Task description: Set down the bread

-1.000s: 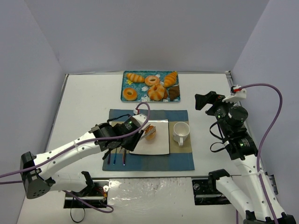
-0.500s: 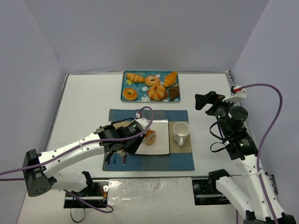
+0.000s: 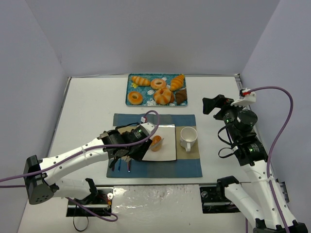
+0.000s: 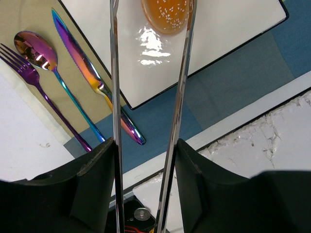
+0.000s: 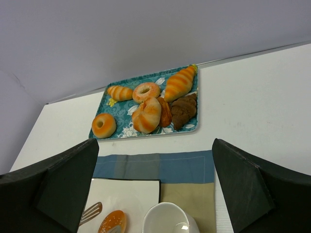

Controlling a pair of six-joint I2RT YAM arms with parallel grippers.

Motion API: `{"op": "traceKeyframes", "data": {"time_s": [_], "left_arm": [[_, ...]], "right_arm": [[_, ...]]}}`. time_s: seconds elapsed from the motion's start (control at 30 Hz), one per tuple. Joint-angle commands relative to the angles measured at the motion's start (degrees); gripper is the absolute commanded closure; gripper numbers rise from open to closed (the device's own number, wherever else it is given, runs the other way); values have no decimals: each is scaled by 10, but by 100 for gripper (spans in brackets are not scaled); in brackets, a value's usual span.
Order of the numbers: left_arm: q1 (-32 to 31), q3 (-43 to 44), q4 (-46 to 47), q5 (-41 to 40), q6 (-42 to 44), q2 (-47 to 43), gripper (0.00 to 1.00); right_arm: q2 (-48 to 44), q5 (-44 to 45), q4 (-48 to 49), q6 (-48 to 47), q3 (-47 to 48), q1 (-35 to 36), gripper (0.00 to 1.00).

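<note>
While your left gripper [image 4: 151, 9] has its long thin fingers [image 4: 114, 73] spread apart around the bread [image 4: 167, 14], that roll sits on the white plate [image 3: 165, 151] next to the cup [image 3: 187, 138]. Your right gripper [image 5: 153, 194] hangs wide open, off to the side.

Setting: robotics lab test cell. White table [image 3: 87, 111] enclosed by plain lavender panel walls [image 3: 146, 34] at the top and sides of the overhead frame. Two arms are bolted at the bottom edge, purple cables [image 3: 279, 126] looping at right. A staged meal layout sits mid-frame: blue placemat [image 3: 182, 167], pastry tray [image 3: 130, 87].
</note>
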Motion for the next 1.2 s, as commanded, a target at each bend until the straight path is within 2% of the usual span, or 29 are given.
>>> {"op": "traceKeyframes", "data": {"time_s": [0.0,0.43,0.57,0.9,0.93,1.17], "left_arm": [[-5,57,-6,-29,5,-23,56],[11,135,-21,-71,27,-7,52],[59,156,-13,-54,47,6,51],[246,228,-1,-28,76,45,51],[247,228,0,-27,76,45,51],[361,305,18,-22,80,130,51]], "right_arm": [[0,11,56,-8,9,5,0],[-8,11,55,-4,1,5,0],[-9,7,55,-2,0,5,0],[-6,-4,56,-1,7,5,0],[-6,-7,56,-1,7,5,0],[7,-26,63,0,15,5,0]]}}
